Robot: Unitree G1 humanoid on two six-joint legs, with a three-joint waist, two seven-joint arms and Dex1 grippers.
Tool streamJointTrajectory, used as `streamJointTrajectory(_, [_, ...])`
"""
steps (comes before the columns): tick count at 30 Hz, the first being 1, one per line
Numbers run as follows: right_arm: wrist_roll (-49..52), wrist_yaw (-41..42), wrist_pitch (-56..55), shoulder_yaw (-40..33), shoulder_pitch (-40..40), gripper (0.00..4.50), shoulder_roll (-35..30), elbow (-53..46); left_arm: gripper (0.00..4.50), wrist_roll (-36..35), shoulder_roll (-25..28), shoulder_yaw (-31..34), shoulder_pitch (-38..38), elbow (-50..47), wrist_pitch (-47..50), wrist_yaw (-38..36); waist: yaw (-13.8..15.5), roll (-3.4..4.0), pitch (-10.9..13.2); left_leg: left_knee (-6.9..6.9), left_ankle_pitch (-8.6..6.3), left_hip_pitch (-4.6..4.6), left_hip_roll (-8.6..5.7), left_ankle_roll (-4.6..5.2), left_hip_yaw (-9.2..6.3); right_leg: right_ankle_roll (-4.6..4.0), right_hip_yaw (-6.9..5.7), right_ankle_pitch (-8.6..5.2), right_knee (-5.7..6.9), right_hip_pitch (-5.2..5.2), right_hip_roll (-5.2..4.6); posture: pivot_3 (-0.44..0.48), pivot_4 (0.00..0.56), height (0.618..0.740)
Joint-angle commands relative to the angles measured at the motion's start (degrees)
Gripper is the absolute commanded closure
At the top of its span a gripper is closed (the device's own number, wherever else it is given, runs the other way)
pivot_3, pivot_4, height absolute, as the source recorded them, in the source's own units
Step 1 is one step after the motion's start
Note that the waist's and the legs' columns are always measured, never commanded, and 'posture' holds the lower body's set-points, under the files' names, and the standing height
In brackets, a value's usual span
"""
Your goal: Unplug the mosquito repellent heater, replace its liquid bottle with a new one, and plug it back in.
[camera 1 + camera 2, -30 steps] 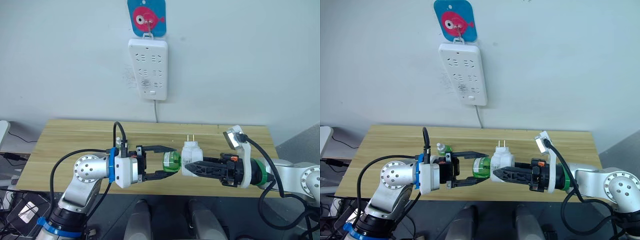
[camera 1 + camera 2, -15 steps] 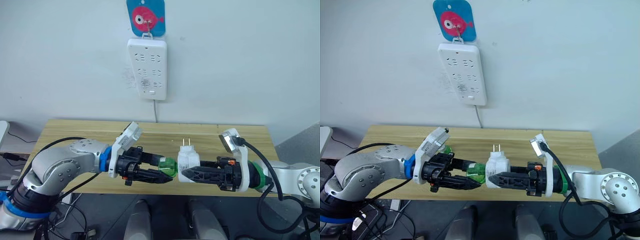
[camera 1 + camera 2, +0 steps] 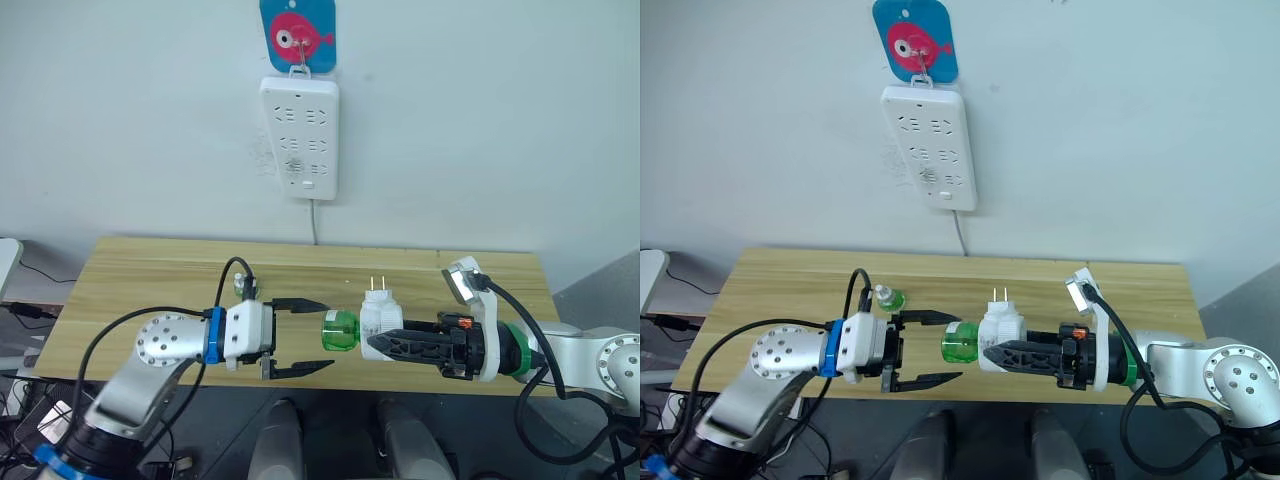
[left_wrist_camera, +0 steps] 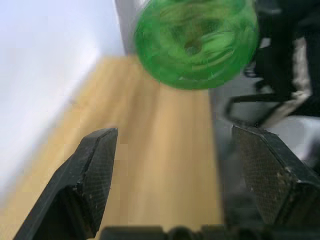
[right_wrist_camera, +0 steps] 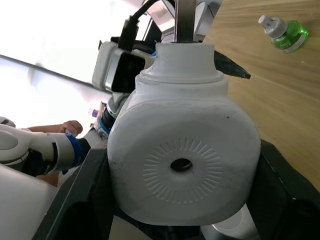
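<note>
Nearest the camera, the two claws face each other above the front edge of the wooden surface [image 3: 150,275]. The right claw [image 3: 385,344] is clenched on the mosquito repellent heater [image 3: 379,318], gripping its white body from the sides. The heater lies sideways in the air, its two metal prongs pointing up toward 12 o'clock and a green liquid bottle [image 3: 340,331] sticking out of it toward 9 o'clock. In the right wrist view the heater's rounded face with a small central hole [image 5: 181,163] sits between the black fingers, which hide the heater's sides.

The left claw [image 3: 305,336] hangs released just at 9 o'clock of the bottle, one finger above and one below, their tips near the bottle's base but apart from it. The left wrist view looks straight at the bottle's round green bottom [image 4: 196,41], blurred, with the fingertips [image 4: 100,150] well short of it. The joint between bottle and heater is hard to make out, so how far the bottle is seated cannot be told.

Farther back, a second green bottle with a white cap [image 3: 885,298] stands on the surface behind the left arm, partly hidden by it.

On the wall at 12 o'clock hangs a white power strip [image 3: 300,138], its cord dropping behind the surface, under a blue hook plate with a pink fish picture [image 3: 297,37]. No writing is legible anywhere.
</note>
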Motion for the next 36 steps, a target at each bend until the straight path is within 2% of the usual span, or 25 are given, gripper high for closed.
streamJointTrajectory(1, [1.3, 0.6, -0.2, -1.1, 0.0, 1.49, -0.2, -1.9, 0.57, 1.1, -2.7, 2.0, 0.5, -0.6, -12.7, -0.6, 0.1, 0.0, 0.0, 0.0, 0.0, 0.0, 0.01, 0.0, -0.01, 0.0, -0.01, 0.0, 0.01, 0.0, 0.01, 0.026, 0.247, 0.735])
streamJointTrajectory(3, [1.3, 0.6, -0.1, -1.0, -0.1, 1.49, -0.2, -1.8, 0.57, 1.2, -3.7, 1.7, 0.7, -0.7, -15.9, -0.5, 0.1, 0.0, 0.0, 0.0, 0.0, 0.01, 0.01, 0.0, 0.0, 0.0, 0.0, 0.0, 0.02, 0.0, 0.01, 0.026, 0.246, 0.735])
streamJointTrajectory(7, [1.3, 0.6, -0.1, -0.9, -0.3, 1.49, -0.1, -1.6, 0.57, 1.2, -4.6, 0.5, -0.7, -0.8, -16.3, 0.1, -0.1, 0.0, 0.0, -0.01, 0.0, 0.01, 0.01, 0.0, -0.01, 0.0, -0.01, 0.0, 0.03, 0.0, 0.02, 0.025, 0.246, 0.735])
streamJointTrajectory(10, [1.4, 0.5, -0.1, -0.8, -0.4, 1.49, 0.0, -1.7, 1.15, 0.5, -4.3, -0.4, -1.2, -0.8, -16.0, -0.7, -0.1, 0.0, 0.0, 0.0, 0.0, 0.01, 0.01, 0.0, -0.01, 0.01, -0.01, 0.0, 0.03, 0.0, 0.02, 0.025, 0.246, 0.735])
streamJointTrajectory(13, [1.5, 0.4, -0.2, -0.8, -0.4, 1.49, 0.1, -1.8, 2.11, 0.4, -4.1, -0.8, -1.7, -0.6, -14.7, -0.9, -0.3, 0.0, 0.0, 0.0, 0.0, 0.01, 0.01, 0.0, -0.01, 0.01, -0.01, 0.0, 0.03, 0.0, 0.02, 0.025, 0.246, 0.735])
streamJointTrajectory(14, [1.5, 0.3, -0.3, -0.7, -0.4, 1.49, 0.1, -1.8, 2.27, 0.3, -4.1, -0.8, -2.1, -0.7, -14.1, -0.9, -0.4, 0.0, 0.0, 0.0, 0.0, 0.01, 0.01, 0.0, -0.01, 0.01, -0.01, 0.0, 0.03, 0.0, 0.02, 0.021, 0.246, 0.735])
streamJointTrajectory(16, [1.5, 0.2, -0.3, -0.7, -0.3, 1.49, 0.2, -1.9, 2.27, -0.1, -3.8, -1.0, -2.6, -1.3, -12.8, -1.2, -0.4, 0.0, 0.0, 0.0, 0.0, 0.01, 0.01, 0.01, -0.02, 0.01, -0.02, 0.0, 0.04, 0.0, 0.03, 0.021, 0.246, 0.735])
streamJointTrajectory(18, [1.6, 0.1, -0.3, -0.8, -0.2, 1.49, 0.2, -2.0, 2.27, -2.5, -1.4, -2.0, -3.3, -4.5, -5.1, -2.0, -0.4, 0.0, 0.0, 0.0, 0.0, 0.01, 0.01, 0.01, -0.02, 0.01, -0.03, 0.0, 0.05, 0.0, 0.03, 0.022, 0.247, 0.735])
streamJointTrajectory(20, [1.5, 0.2, -0.2, -0.9, 0.0, 1.49, 0.1, -2.1, 2.27, -7.0, 2.5, -2.9, -4.7, -9.0, 10.1, -0.1, -0.5, 0.0, 0.0, 0.0, 0.0, 0.01, 0.02, 0.01, -0.05, 0.02, -0.04, 0.0, 0.07, 0.0, 0.04, 0.025, 0.247, 0.735])
streamJointTrajectory(21, [1.3, 0.3, -0.1, -0.9, 0.0, 1.49, 0.1, -2.2, 2.27, -12.5, 4.8, -2.9, -6.3, -11.2, 20.6, 2.5, -0.5, 0.0, 0.0, 0.0, 0.0, 0.01, 0.02, 0.01, -0.06, 0.02, -0.04, 0.0, 0.07, 0.0, 0.04, 0.033, 0.247, 0.735])
streamJointTrajectory(22, [1.0, 0.5, 0.1, -0.8, 0.0, 1.49, 0.0, -2.2, 2.27, -24.5, 8.0, -2.1, -9.1, -12.7, 33.6, 6.7, -0.5, 0.0, 0.0, 0.0, 0.0, 0.01, 0.02, 0.01, -0.07, 0.02, -0.05, 0.0, 0.08, 0.0, 0.04, 0.034, 0.248, 0.735])
streamJointTrajectory(23, [0.6, 0.8, 0.4, -0.7, 0.0, 1.49, 0.0, -2.3, 2.27, -35.8, 11.9, -1.2, -12.2, -12.4, 44.6, 6.9, -0.5, -0.03, 0.0, 0.0, 0.0, 0.02, 0.02, 0.01, -0.09, 0.03, -0.06, -0.01, 0.07, 0.01, 0.04, 0.034, 0.248, 0.735])
streamJointTrajectory(24, [0.2, 1.1, 0.6, -0.6, 0.0, 1.49, 0.0, -2.3, 2.27, -43.4, 14.7, -0.4, -14.8, -11.7, 52.7, 6.3, -0.5, -0.07, 0.0, 0.01, 0.01, 0.01, 0.03, 0.02, -0.14, 0.06, -0.1, -0.03, 0.13, 0.01, 0.04, 0.034, 0.248, 0.735])
streamJointTrajectory(25, [0.1, 1.2, 0.7, -0.5, 0.0, 1.49, 0.0, -2.3, 2.27, -47.8, 16.4, 0.3, -16.8, -10.6, 57.6, 5.8, -0.6, -0.05, 0.0, 0.02, 0.02, 0.0, 0.04, 0.04, -0.23, 0.24, -0.19, -0.13, 0.15, 0.0, 0.06, 0.034, 0.248, 0.735])
streamJointTrajectory(27, [-0.2, 1.5, 0.7, -0.5, 0.0, 1.49, -0.1, -2.4, 2.27, -52.5, 17.7, 1.3, -19.6, -8.3, 63.9, 6.7, -0.8, 0.0, 0.1, -0.01, 0.02, 0.03, 0.02, 0.04, -0.16, 0.28, -0.13, -0.16, 0.12, 0.02, 0.06, 0.034, 0.249, 0.735])
streamJointTrajectory(31, [-0.4, 2.2, 0.7, -0.5, 0.3, 1.49, -0.5, -2.6, 2.27, -59.0, 17.1, 3.7, -22.5, -4.2, 71.7, 9.8, -0.8, -0.02, 0.1, -0.03, 0.02, 0.03, 0.04, 0.05, -0.13, 0.27, -0.12, -0.15, 0.07, 0.01, 0.06, 0.031, 0.248, 0.735])
streamJointTrajectory(36, [-0.9, 3.5, 1.3, -1.5, 1.2, 1.49, -2.0, -2.6, 2.27, -54.0, 20.6, 4.1, -18.7, -6.6, 72.8, 1.7, -0.8, -0.02, 0.1, -0.06, 0.02, 0.03, 0.03, 0.04, -0.13, 0.03, -0.13, -0.02, 0.06, 0.0, 0.06, 0.027, 0.247, 0.735])
